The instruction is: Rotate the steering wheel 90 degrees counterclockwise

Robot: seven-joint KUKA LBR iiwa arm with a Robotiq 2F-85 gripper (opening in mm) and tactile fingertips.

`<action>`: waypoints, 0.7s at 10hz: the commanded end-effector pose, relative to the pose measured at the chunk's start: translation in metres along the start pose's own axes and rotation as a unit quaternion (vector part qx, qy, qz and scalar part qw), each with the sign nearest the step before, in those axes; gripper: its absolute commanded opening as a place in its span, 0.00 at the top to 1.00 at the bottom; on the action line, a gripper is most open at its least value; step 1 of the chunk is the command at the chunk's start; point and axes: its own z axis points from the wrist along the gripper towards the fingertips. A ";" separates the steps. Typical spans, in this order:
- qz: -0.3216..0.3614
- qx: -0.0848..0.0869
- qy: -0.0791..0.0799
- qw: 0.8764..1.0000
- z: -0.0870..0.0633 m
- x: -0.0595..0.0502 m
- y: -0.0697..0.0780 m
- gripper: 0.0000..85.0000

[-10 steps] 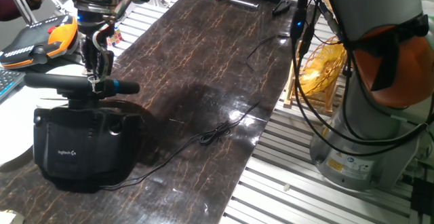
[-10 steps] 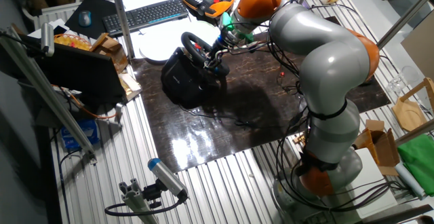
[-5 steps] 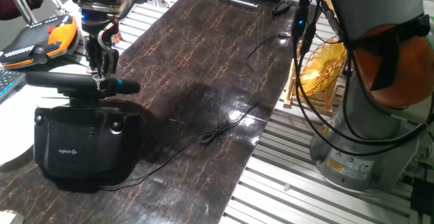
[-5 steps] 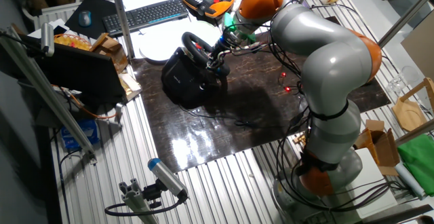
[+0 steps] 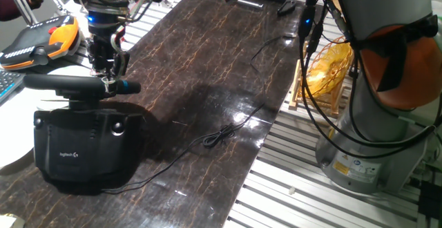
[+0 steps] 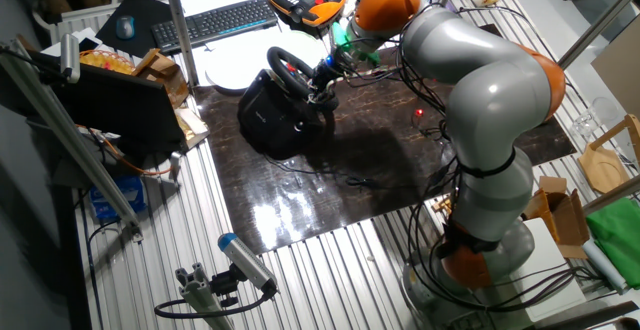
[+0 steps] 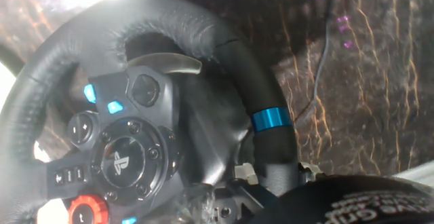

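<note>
Steering wheel (image 5: 76, 83) at nine o'clock of the dark marbled worktop (image 5: 207, 69) in one fixed view, mounted on its boxy black base (image 5: 83, 145) with the white logo facing the camera. Rim seen nearly edge-on there; blue stripe at its three o'clock end.

Gripper (image 5: 108, 79) comes down from twelve o'clock onto the rim just beside the stripe. From the other fixed view the gripper (image 6: 322, 75) sits at the wheel's three o'clock edge.

Hand view: rim (image 7: 224, 61) fills the frame, blue stripe (image 7: 271, 119) at about four o'clock, hub buttons at seven o'clock. Rim section below the stripe runs straight down between the fingers at six o'clock. Fingers look narrowed around the padded rim, seemingly gripping it; actual pad contact is hidden, so firmness of hold cannot be confirmed.

Handling, as judgement:
- Rim thick and padded, some give under the pads, leather-like surface should offer decent friction.
- Wheel turns on a fixed axle; likely internal resistance, so pull must follow the arc, not a straight line.
- Base looks heavy but sits loose on the worktop; side force may drag it.
- Best hold: across the rim, near the stripe, clear of spokes and paddle (image 7: 166, 62).

Cable (image 5: 221, 135) trails toward three o'clock, well apart.
</note>
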 end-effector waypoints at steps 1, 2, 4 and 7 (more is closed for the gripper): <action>-0.015 0.001 0.000 1.000 0.000 -0.002 0.000 0.99; -0.026 0.000 -0.001 1.000 0.000 -0.005 0.000 0.99; -0.049 -0.003 -0.002 0.999 0.002 -0.011 0.001 0.99; -0.071 -0.006 0.000 0.997 0.004 -0.019 0.001 0.99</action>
